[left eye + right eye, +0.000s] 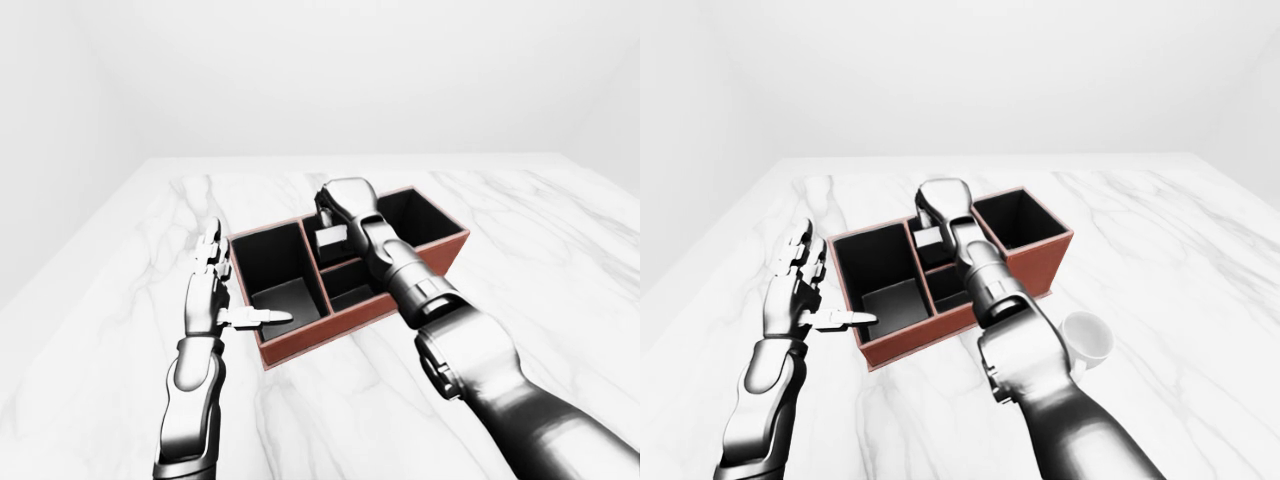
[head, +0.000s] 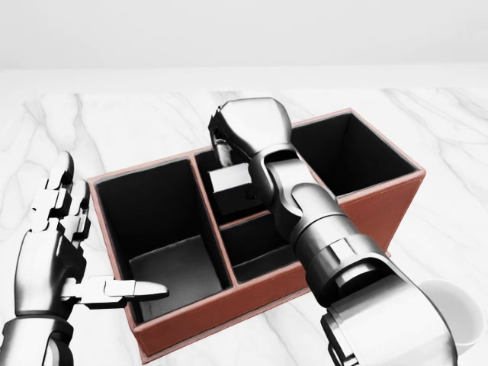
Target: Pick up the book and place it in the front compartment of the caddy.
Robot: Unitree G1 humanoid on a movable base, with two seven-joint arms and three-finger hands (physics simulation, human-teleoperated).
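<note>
Right hand (image 2: 232, 145) clamped on book (image 2: 231, 189), hung above caddy (image 2: 267, 301) middle compartments for lowering; left hand (image 2: 57, 244) spread, idle.

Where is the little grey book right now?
In the head view, the small grey book hangs from the right hand over the top-middle compartment of the reddish-brown caddy.

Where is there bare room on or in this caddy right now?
Free: the brown caddy's left compartment and right compartment. Crowded: the middle, where the right hand holds the grey book. The left hand flanks its left wall.
</note>
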